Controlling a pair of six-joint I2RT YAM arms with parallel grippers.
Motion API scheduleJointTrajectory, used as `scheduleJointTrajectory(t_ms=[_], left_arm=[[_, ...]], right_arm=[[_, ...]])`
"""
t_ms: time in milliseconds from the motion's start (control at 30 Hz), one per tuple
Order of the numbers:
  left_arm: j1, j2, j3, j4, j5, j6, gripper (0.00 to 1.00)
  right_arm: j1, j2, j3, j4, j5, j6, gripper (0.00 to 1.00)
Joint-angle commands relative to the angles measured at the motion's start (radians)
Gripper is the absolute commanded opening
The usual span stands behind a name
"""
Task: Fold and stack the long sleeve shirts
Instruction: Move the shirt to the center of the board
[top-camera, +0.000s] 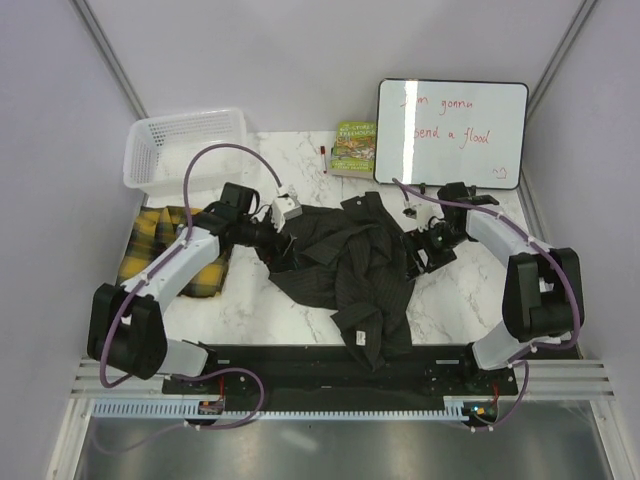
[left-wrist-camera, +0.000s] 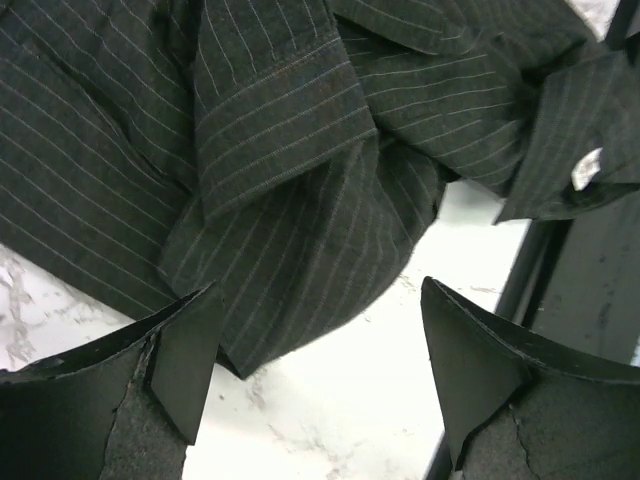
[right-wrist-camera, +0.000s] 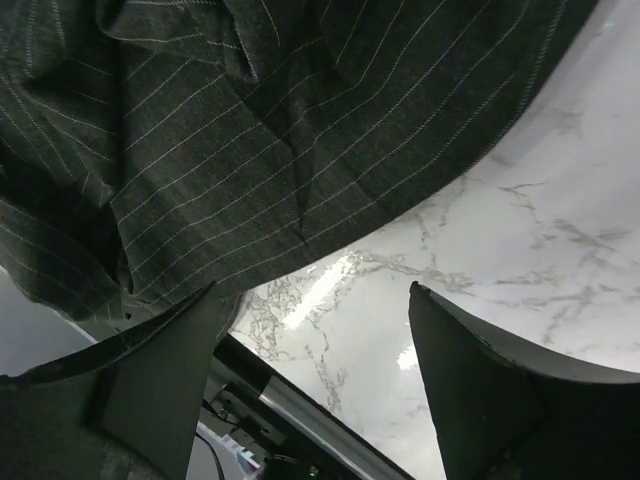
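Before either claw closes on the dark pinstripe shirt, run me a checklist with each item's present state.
1. Left claw open and empty: ok, jaws apart, nothing gripped.
2. Right claw open and empty: ok, jaws apart at the cloth's edge.
3. Pinstripe shirt spread flat: not ok, crumpled in a heap mid-table.
4. Pinstripe shirt wholly on the table: not ok, its near end lies over the black base bar.
5. Plaid shirt apart from the heap: ok, it lies at the table's left side.
6. Plaid shirt already folded: cannot tell.
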Motion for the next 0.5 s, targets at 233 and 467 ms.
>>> scheduleJointTrajectory(t_ms=[233, 467], left_arm=[[-0.239, 0.220, 0.132, 0.206, -0.209, 0.067, 0.86], [-0.334, 0.345, 0.169, 0.275, -0.369, 0.067, 0.88]], right_arm=[[0.049, 0.162, -0.037, 0.145, -0.074, 0.127, 0.72], [0.049, 0.220, -0.005, 0.177, -0.050, 0.165, 0.38]])
